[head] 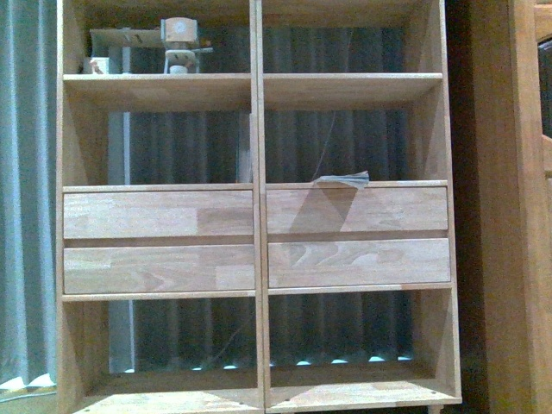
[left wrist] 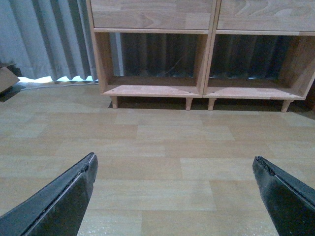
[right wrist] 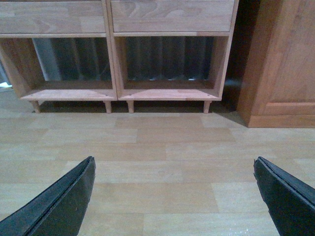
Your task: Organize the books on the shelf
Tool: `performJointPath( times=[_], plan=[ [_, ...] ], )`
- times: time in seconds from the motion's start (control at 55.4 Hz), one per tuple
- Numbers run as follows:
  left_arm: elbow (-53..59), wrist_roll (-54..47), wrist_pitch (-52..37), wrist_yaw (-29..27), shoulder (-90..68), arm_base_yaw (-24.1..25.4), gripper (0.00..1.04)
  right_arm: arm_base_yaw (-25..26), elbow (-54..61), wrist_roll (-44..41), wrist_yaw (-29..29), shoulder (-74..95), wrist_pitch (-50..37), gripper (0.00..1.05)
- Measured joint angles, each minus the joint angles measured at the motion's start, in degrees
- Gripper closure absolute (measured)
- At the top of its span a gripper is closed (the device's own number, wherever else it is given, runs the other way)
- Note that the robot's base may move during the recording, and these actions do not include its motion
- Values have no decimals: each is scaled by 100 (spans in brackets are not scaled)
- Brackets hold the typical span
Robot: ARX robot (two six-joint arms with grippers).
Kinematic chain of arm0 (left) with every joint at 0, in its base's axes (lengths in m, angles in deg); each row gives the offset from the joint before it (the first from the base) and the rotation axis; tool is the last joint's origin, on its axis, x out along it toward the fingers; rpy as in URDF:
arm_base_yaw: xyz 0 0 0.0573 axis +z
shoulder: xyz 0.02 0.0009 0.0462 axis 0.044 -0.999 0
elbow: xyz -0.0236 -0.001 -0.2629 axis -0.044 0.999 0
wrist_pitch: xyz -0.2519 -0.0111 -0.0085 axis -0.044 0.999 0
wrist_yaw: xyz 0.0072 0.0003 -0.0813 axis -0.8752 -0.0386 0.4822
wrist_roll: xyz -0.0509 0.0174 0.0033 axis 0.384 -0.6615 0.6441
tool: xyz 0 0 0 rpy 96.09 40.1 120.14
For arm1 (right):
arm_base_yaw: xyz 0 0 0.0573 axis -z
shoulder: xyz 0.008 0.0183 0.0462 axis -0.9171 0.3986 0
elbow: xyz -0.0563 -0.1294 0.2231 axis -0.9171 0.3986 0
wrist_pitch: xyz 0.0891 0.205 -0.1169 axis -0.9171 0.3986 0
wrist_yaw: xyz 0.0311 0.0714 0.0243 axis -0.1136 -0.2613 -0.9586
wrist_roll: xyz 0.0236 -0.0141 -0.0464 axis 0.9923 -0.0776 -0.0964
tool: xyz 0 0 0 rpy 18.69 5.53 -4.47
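The shelf (head: pixel 257 216) fills the front view: light wood, two columns, with drawer fronts across its middle. A thin teal-edged book (head: pixel 345 179) lies flat in the right middle compartment, on the board above the drawers, poking slightly over the front edge. Neither arm shows in the front view. My left gripper (left wrist: pixel 174 157) hangs open over bare floor, facing the shelf's bottom compartments (left wrist: pixel 202 88). My right gripper (right wrist: pixel 173 159) is also open over the floor with nothing between its fingers, and the shelf's lower right compartment (right wrist: pixel 170 91) lies ahead of it.
In the top left compartment stand a small wooden object (head: pixel 179 43) and a pale flat item (head: pixel 121 39). A darker wooden cabinet (right wrist: pixel 280 64) stands to the right of the shelf. Grey curtains (left wrist: pixel 49 39) hang behind and to the left. A cardboard corner (left wrist: pixel 7 78) lies on the floor at the left.
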Motion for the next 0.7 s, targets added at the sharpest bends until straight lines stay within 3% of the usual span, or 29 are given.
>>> performJointPath(
  times=[0.703],
  plan=[
    [0,2,0,-2,0,0,7,0,0,2,2,0,0,7]
  ],
)
